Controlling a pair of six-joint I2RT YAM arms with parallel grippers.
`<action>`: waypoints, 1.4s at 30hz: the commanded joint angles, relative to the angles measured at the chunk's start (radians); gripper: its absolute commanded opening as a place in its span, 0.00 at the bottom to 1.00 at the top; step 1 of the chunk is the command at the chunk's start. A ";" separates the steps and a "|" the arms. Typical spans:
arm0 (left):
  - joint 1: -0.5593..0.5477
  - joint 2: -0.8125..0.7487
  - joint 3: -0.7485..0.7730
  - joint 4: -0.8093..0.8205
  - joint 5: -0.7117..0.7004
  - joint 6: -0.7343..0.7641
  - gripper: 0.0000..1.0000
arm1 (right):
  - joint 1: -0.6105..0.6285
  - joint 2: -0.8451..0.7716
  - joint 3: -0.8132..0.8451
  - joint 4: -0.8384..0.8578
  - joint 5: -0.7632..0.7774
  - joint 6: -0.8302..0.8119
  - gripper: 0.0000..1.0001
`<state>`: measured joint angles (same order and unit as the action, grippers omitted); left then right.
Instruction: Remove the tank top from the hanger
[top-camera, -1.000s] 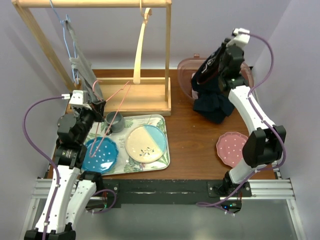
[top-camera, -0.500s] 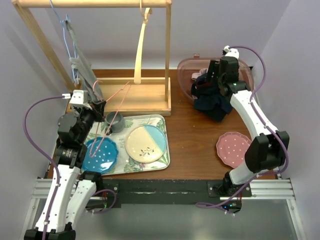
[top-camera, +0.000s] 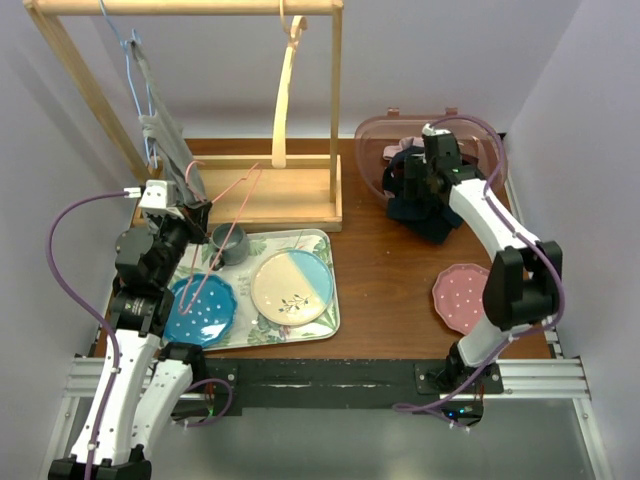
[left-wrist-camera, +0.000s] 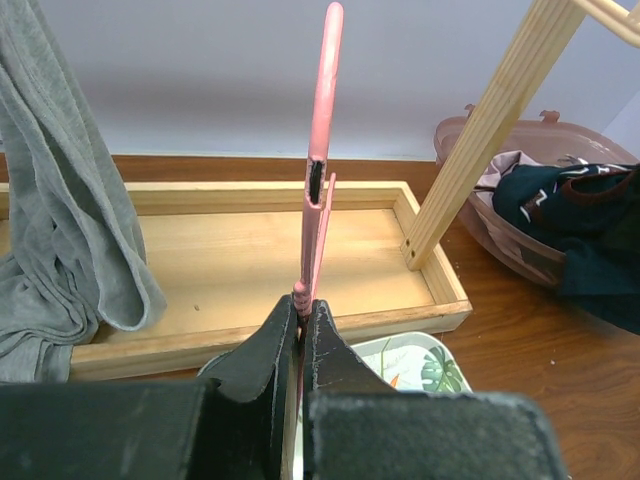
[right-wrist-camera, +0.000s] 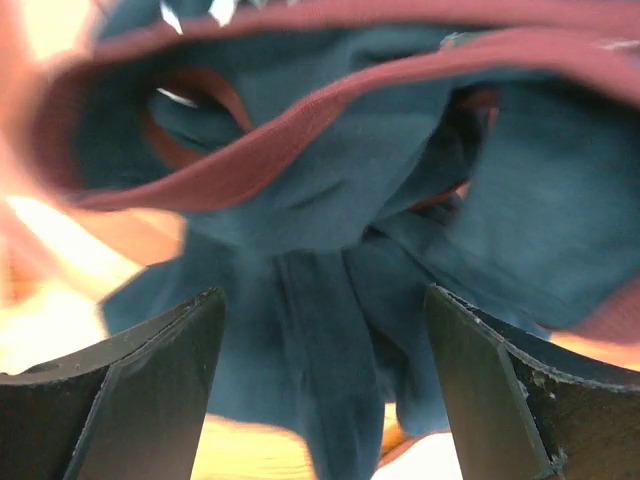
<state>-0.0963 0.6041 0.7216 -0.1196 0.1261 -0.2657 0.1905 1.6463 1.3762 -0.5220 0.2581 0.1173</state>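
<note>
Two grippers: left gripper (left-wrist-camera: 300, 305) clamps the hanger (left-wrist-camera: 322, 120) (left edge); right gripper (right-wrist-camera: 320, 295), jaws apart, faces the tank top (right-wrist-camera: 330, 180) at the far-right corner.

The top view sits high above and behind the 2 arms, facing down and forward. It takes in the whole surface (top-camera: 390, 285), with the rack (top-camera: 290, 197) at back left and the bin (top-camera: 366, 142) at back right. The left wrist view rides low and looks forward past the left hand (left-wrist-camera: 301, 312) toward the back wall. It shares the rack's base, the hanger (left-wrist-camera: 322, 120) and the bin with the top view. The right wrist view faces the tank top (right-wrist-camera: 330, 180) from very close and is blurred, sharing only that cloth with the top view.
</note>
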 joint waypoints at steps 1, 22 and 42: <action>0.004 -0.001 -0.007 0.058 -0.003 0.022 0.00 | -0.005 0.104 0.093 -0.053 0.085 -0.085 0.83; 0.004 0.000 -0.008 0.055 -0.005 0.019 0.00 | -0.014 0.219 0.244 0.586 0.075 -0.324 0.00; 0.003 0.212 0.339 -0.110 -0.045 0.032 0.00 | -0.010 -0.061 0.011 0.119 -0.072 0.038 0.98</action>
<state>-0.0963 0.7799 0.8993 -0.2184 0.1204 -0.2676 0.1757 1.7927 1.4624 -0.3248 0.2676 0.0681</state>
